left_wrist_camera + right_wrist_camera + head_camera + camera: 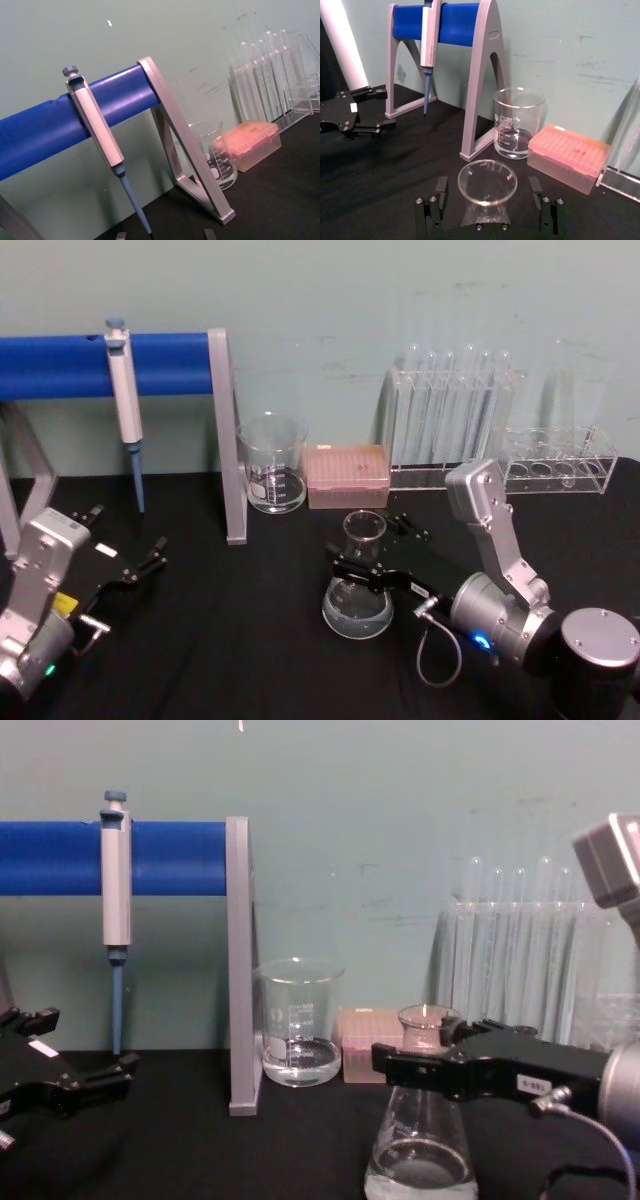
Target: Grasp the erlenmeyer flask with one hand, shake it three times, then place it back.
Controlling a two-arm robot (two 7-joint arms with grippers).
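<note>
Near the front of the black surface, the right claw has its fingers spread on either side of the erlenmeyer flask's neck, not visibly pressing it; the flask stands upright with a little clear liquid. The left claw hangs open, well to the left. Farther back stand a beaker, a pink tip box and test tube racks.

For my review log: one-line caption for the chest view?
Right gripper open around the erlenmeyer flask neck, flask standing on the table; left gripper open, idle at left.
</note>
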